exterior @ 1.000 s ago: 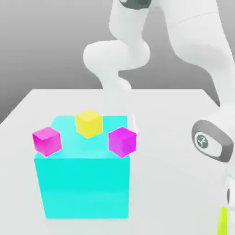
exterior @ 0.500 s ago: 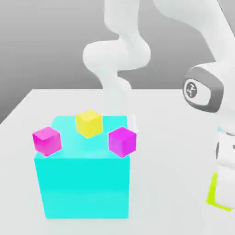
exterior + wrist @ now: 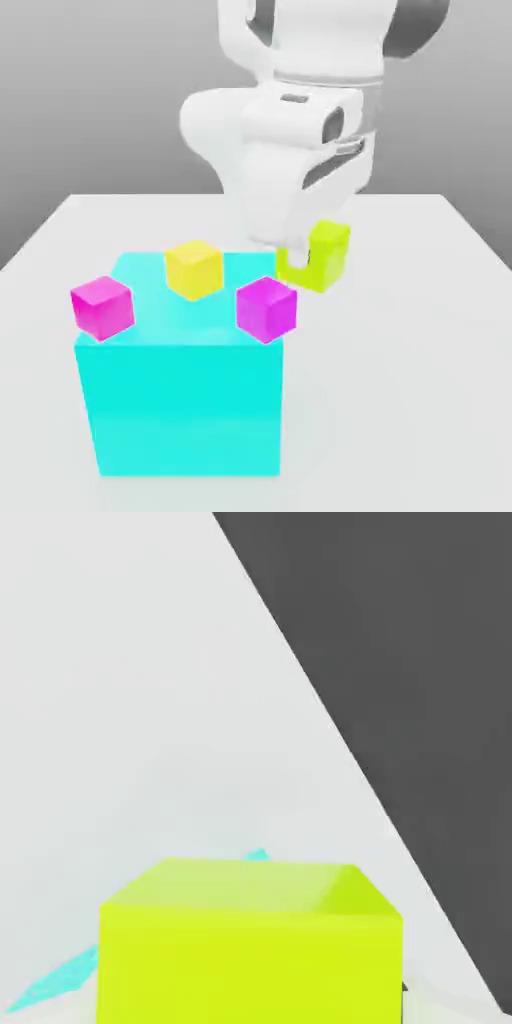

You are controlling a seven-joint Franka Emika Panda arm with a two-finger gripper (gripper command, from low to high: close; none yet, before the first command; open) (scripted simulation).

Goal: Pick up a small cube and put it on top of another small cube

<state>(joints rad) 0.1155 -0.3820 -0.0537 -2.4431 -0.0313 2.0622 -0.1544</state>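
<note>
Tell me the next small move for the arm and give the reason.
Probably carry the lime cube toward the exterior view's left until it is over one of the small cubes, likely the yellow cube. The lime cube hangs beneath the hand beside the cyan block, with nothing under it yet.

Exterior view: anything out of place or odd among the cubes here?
Nothing is spilled or damaged. The lime cube hangs under the gripper, off the table. The right magenta cube looks perched at the cyan block's corner.
</note>
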